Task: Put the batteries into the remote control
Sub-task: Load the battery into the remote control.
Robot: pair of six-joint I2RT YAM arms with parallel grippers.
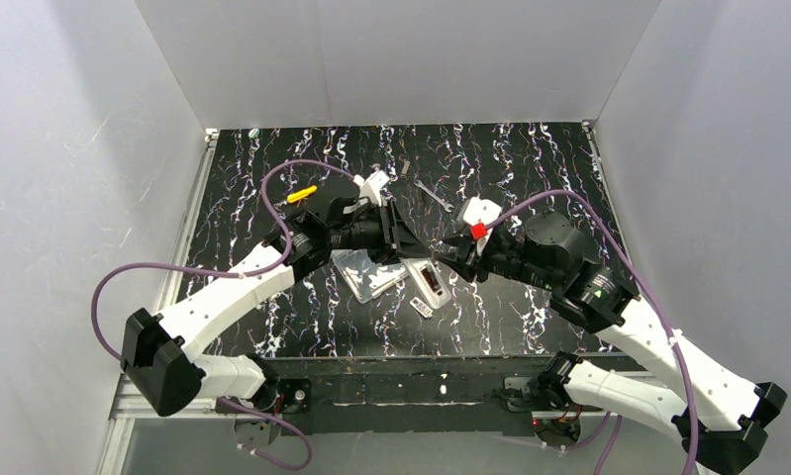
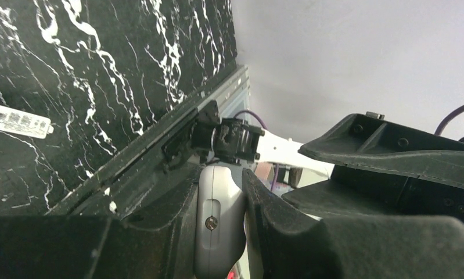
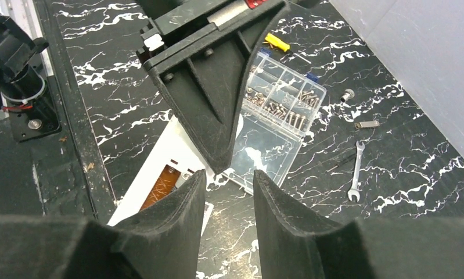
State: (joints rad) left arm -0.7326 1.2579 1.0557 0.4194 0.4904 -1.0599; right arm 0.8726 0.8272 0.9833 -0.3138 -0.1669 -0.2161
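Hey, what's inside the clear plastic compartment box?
Small silver screws lie in the clear plastic compartment box's far cells; the nearer section looks bare. One side is covered by the left arm's black hand.

a robot lab bench: white enclosure walls (image 1: 401,59), black marbled tabletop (image 1: 510,158), clear box of screws (image 3: 279,110), small wrench (image 3: 355,174)

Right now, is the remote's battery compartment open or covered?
Open: the remote control lies back up, its dark recess exposed in the top view. Batteries inside: cannot tell.

Black white-veined table (image 1: 530,168) — clear compartment box (image 3: 264,154), small wrench (image 3: 357,168), yellow-handled tool (image 1: 302,194), white remote control (image 1: 433,285).
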